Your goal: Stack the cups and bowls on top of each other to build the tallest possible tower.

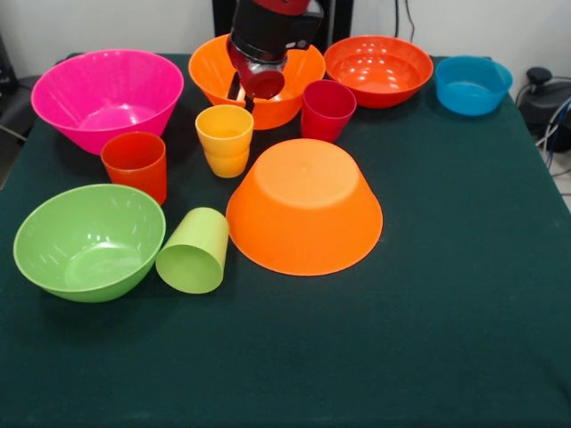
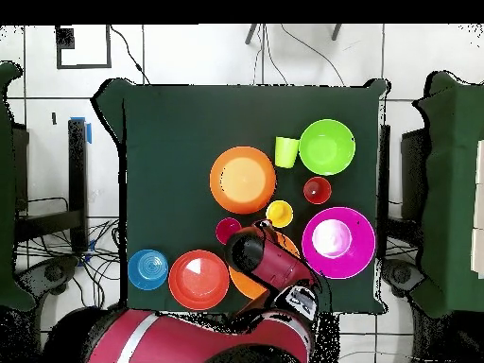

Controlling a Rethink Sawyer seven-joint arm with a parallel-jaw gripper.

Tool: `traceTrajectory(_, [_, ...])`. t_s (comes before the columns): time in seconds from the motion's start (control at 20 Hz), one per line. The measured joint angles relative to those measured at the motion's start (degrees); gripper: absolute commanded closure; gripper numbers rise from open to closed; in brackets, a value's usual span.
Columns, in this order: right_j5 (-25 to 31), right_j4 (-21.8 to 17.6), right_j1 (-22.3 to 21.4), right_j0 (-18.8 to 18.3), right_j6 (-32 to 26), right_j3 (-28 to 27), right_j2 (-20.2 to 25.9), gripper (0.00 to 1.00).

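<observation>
Here the table carries everything loose; no tower stands. The arm, cut off at the top in the front view, hides much of the upright orange bowl. The pink bowl sits beside it, and the other orange bowl lies upside down. The green bowl, red bowl and blue bowl stand apart. The green cup lies tipped; the red cup, yellow cup and magenta cup stand upright. The pincer hangs over the bowl's rim; from overhead the arm covers it, so I cannot tell its spread.
</observation>
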Motion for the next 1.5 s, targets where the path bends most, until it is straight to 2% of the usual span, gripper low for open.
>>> traceTrajectory(0.65, [-3.3,-2.0,1.4,-1.0,0.0,-0.1,1.3,0.0])
traceTrajectory(0.7, [-3.2,-2.9,1.3,-0.9,0.0,-0.2,1.3,1.0])
traceTrajectory(1.15, [-2.3,-6.6,0.5,-1.1,0.0,-0.2,1.2,1.0])
traceTrajectory(1.5, [-2.3,-7.6,0.4,-1.2,0.0,-0.2,1.3,1.0])
